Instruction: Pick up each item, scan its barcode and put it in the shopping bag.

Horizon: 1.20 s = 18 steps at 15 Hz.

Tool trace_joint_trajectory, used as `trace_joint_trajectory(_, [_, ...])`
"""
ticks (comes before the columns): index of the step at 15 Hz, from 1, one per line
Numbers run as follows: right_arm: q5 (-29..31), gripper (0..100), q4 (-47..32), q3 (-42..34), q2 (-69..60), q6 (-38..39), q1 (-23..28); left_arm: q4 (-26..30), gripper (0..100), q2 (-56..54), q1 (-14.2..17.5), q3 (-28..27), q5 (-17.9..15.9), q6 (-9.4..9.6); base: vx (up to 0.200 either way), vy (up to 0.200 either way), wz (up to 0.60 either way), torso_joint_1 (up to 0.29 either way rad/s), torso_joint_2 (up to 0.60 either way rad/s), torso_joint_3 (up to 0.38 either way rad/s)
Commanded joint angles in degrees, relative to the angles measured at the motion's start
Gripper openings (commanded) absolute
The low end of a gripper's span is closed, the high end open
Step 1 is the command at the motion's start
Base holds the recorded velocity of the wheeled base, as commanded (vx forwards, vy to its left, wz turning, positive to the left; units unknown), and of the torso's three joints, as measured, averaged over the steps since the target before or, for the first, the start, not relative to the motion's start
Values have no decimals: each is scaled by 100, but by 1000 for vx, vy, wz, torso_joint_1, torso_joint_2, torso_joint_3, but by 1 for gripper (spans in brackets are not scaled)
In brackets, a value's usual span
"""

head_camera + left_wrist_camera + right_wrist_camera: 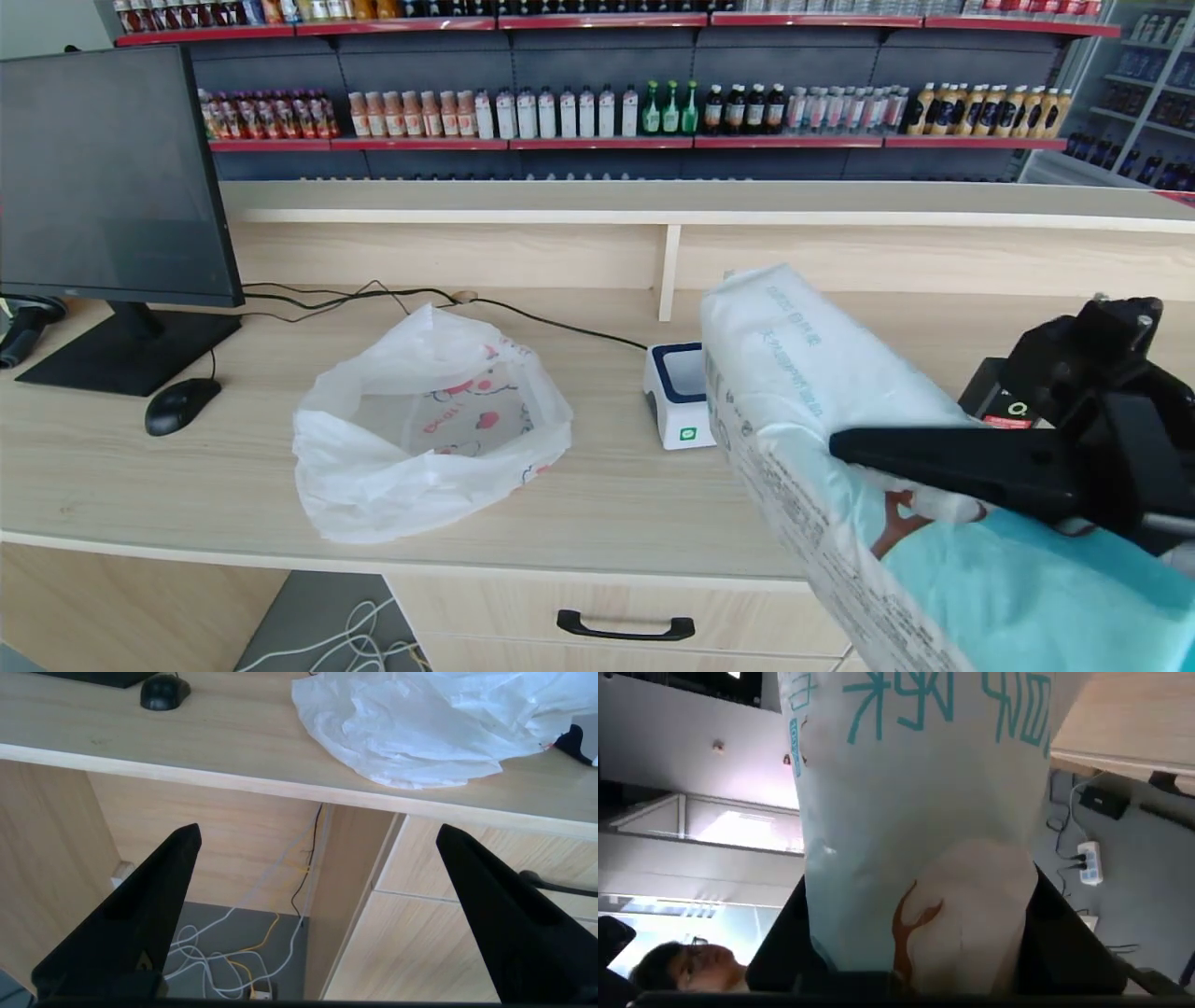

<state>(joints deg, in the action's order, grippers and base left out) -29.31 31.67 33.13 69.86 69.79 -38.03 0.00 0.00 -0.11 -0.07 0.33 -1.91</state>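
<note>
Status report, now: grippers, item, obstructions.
Right gripper shut on the pack, held up beside the scanner. Left gripper open, empty, below the counter edge. Shopping bag open on the counter. Nothing seen blocking the scanner.

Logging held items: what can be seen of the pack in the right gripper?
The pack is a large, soft, plastic-wrapped bundle, white with teal print, turning teal at its lower end. It hangs tilted above the right side of the counter, upper end overlapping the scanner in the head view. The right gripper is shut on it, fingers pressing its sides.
</note>
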Motion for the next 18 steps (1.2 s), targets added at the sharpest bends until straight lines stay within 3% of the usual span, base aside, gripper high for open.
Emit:
trace_joint_trajectory(1, [-576, 0, 50, 44, 45, 931, -81, 0, 100, 0, 2, -1, 2, -2, 0, 0, 0, 0, 0, 0])
trace_joint_trajectory(4, [-1323, 0, 58, 360, 62, 2706, 77, 0, 100, 0, 11, -1, 2, -2, 0, 0, 0, 0, 0, 0])
trace_joint_trajectory(11, [-2879, 0, 639, -510, 308, 3480, 323, 0, 100, 0, 11, 7, 2, -2, 0, 0, 0, 0, 0, 0])
trace_joint_trajectory(13, [-2879, 0, 1430, -782, 396, 4069, 323, 0, 100, 0, 2, -1, 2, -2, 0, 0, 0, 0, 0, 0])
trace_joint_trajectory(18, [-2879, 0, 4066, -967, 809, 7013, 332, 0, 100, 0, 2, -1, 2, -2, 0, 0, 0, 0, 0, 0])
